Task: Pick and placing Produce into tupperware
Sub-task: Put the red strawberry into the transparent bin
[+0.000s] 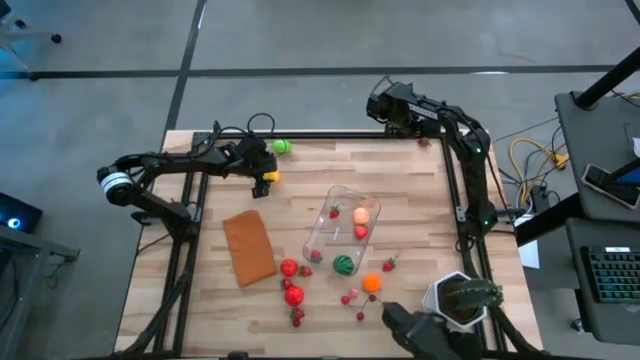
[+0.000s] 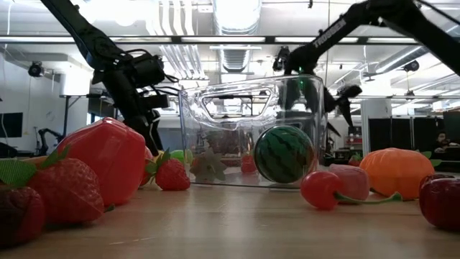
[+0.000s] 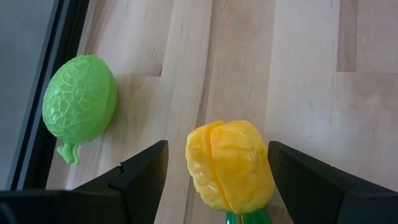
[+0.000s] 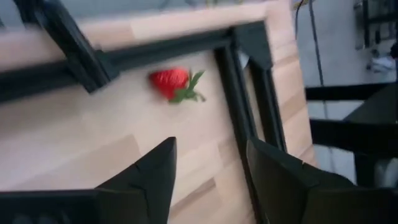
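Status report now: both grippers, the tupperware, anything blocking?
Left gripper open around yellow pepper, green melon beside. Right gripper open, empty, near strawberry at far corner. Tupperware holds few pieces. Nothing blocking.

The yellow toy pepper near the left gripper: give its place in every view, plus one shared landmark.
High view: yellow toy pepper near the table's far-left edge, at the left gripper.
Low view: not identifiable.
Left wrist view: low centre, between the open fingers, untouched.
Right wrist view: not in it.
Shared landmark: the green toy melon beside the pepper, by the black table frame.
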Action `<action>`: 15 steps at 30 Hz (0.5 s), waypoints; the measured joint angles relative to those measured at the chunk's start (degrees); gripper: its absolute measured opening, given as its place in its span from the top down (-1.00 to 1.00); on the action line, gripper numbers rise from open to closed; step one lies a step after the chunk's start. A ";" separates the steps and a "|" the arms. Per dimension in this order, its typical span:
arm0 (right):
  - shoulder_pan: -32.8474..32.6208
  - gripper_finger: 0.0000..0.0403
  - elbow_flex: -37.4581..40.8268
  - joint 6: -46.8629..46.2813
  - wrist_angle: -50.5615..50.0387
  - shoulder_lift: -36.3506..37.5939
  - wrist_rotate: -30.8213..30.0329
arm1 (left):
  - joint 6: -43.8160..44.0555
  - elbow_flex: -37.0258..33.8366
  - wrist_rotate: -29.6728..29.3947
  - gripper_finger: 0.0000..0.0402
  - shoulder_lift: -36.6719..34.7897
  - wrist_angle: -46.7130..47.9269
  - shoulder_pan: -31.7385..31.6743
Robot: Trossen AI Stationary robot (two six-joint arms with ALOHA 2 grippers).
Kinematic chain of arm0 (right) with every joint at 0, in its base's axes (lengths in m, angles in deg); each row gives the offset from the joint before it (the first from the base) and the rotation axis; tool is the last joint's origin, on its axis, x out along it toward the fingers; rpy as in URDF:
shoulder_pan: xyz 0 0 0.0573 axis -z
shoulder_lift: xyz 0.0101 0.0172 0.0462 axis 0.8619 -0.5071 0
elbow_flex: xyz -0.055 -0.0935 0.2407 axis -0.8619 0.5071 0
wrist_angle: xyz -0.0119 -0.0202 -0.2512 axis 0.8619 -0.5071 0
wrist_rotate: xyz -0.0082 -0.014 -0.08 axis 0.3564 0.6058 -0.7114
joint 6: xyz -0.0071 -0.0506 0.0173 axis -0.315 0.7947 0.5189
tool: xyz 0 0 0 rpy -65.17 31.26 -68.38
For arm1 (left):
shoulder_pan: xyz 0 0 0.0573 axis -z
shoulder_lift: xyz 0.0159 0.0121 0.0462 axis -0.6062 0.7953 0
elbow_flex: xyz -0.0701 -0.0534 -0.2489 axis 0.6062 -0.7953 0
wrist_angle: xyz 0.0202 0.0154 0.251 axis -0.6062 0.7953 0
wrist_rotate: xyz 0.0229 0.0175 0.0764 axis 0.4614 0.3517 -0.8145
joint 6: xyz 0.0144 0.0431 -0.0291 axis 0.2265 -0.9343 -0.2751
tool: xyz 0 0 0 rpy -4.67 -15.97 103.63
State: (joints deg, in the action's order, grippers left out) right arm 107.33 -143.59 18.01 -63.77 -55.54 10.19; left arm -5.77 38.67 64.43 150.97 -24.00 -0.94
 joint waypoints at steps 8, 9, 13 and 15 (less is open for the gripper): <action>0.30 0.50 6.07 -13.33 1.44 9.50 -0.24 | 0.00 0.00 0.00 -0.30 0.00 -0.07 0.00; 0.14 0.56 7.77 -15.60 2.40 11.30 0.18 | 0.00 0.00 0.00 -0.30 -0.02 -0.09 0.00; -0.34 0.72 16.01 -32.74 4.67 18.33 4.44 | 0.00 0.00 0.00 -0.30 -0.02 -0.16 0.02; -0.32 0.73 19.86 -36.99 8.77 21.95 8.42 | 0.00 0.00 -0.01 -0.30 -0.02 -0.17 0.01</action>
State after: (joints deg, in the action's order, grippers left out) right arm 107.01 -123.73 -18.98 -55.00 -33.59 18.61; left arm -5.77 38.67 64.42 150.95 -24.17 -0.93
